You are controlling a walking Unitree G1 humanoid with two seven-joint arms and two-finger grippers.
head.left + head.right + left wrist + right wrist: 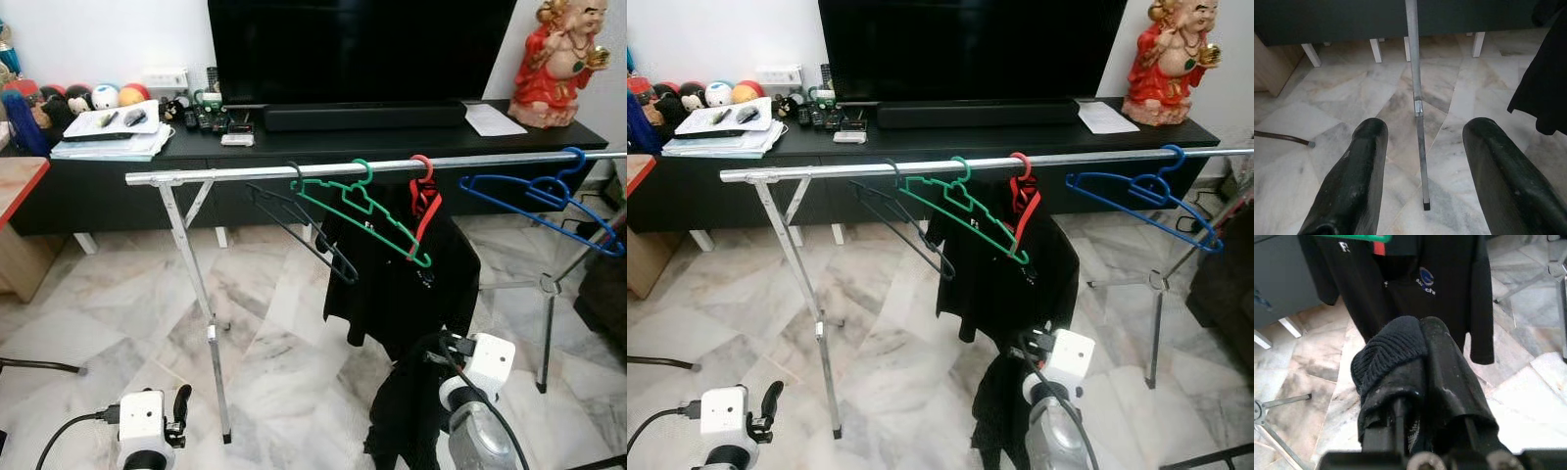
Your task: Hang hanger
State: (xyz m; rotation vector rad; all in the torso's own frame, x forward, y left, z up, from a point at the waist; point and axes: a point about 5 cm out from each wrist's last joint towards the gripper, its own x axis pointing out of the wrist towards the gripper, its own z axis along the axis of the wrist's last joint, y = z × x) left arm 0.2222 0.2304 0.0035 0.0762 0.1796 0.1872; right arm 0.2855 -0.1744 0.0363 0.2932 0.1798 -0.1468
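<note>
Red hanger (423, 199) with black shirt (407, 274) already on rail (235, 173); my right pincer (1422, 340) clamped on another dark garment, left pincer (1422, 161) apart.

Left gripper (1422, 166) sits low at the robot's left side, fingers (1352, 181) spread wide apart with nothing between them. Right gripper (1422, 362) sits low at the right (wrist raised slightly higher), fingers pressed together on dark knitted fabric (1388, 352).
</note>
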